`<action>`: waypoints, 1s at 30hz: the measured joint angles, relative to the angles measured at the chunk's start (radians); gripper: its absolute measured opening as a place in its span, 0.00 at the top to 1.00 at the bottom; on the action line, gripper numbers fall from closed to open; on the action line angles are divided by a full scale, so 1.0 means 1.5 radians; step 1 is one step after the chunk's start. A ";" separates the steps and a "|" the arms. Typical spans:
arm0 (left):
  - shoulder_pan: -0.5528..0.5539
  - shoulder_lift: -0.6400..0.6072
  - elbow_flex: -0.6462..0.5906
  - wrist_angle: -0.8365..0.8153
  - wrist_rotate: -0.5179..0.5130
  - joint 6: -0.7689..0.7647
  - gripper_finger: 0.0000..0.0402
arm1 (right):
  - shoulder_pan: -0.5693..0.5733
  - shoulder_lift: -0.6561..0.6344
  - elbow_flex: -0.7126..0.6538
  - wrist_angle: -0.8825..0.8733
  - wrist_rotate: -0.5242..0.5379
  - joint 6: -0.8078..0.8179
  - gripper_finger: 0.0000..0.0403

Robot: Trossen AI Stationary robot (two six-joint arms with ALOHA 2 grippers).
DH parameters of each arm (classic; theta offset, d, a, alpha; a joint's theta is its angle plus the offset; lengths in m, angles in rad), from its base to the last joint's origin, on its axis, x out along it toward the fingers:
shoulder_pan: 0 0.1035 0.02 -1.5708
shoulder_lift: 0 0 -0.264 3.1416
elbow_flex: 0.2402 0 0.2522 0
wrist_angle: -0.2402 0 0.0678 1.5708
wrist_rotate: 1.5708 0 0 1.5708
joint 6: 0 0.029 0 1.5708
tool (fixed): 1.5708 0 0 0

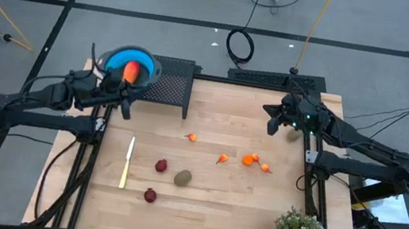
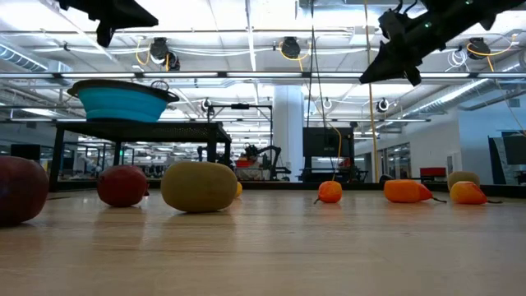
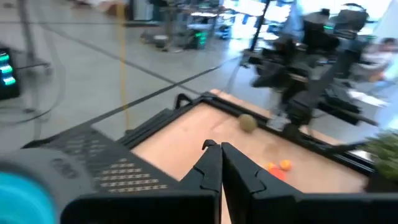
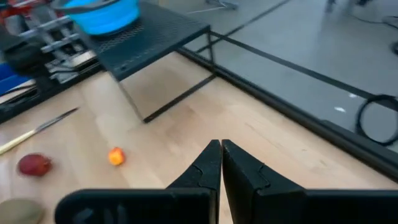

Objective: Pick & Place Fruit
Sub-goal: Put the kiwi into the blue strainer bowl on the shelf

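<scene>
The bowl point(image 1: 133, 64) stands on the rack point(image 1: 171, 80) at the tabletop's point(image 1: 208, 203) far left; the knife point(image 1: 127, 161) lies left of the fruit point(image 1: 183, 177).

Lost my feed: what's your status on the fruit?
Left hand shut, empty, by blue bowl. Right hand shut, empty, far right edge. Red-orange fruit in bowl; other fruit on table. Knife nearby.

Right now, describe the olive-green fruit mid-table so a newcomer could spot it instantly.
Start at the wooden table and find the slim pale knife lying on its left half. Just right of the knife sit two dark red round fruits; the olive-green oval lies beside the upper one. It is larger and duller than the tiny orange ones farther right.
</scene>
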State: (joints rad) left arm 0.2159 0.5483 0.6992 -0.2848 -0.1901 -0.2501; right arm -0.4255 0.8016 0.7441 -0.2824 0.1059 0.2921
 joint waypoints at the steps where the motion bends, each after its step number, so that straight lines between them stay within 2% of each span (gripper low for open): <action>1: -0.005 -0.008 -0.008 0.006 0.009 0.005 1.00 | 0.000 0.009 0.012 -0.010 0.004 0.007 0.98; 10: -0.033 -0.082 -0.090 0.063 0.082 0.013 0.99 | -0.001 0.115 0.168 -0.237 0.070 0.076 0.98; 17: -0.041 -0.143 -0.134 0.074 0.093 0.023 1.00 | -0.020 0.204 0.287 -0.421 0.071 0.158 0.98; 25: -0.041 -0.201 -0.162 0.069 0.094 0.033 0.98 | -0.067 0.272 0.320 -0.579 0.069 0.248 0.98; 30: -0.041 -0.226 -0.176 0.067 0.094 0.038 0.99 | -0.101 0.301 0.320 -0.664 0.069 0.260 0.96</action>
State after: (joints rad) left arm 0.1547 0.2092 0.4346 -0.1840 -0.0498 -0.1938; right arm -0.5765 1.2538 1.2236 -1.2786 0.2089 0.6819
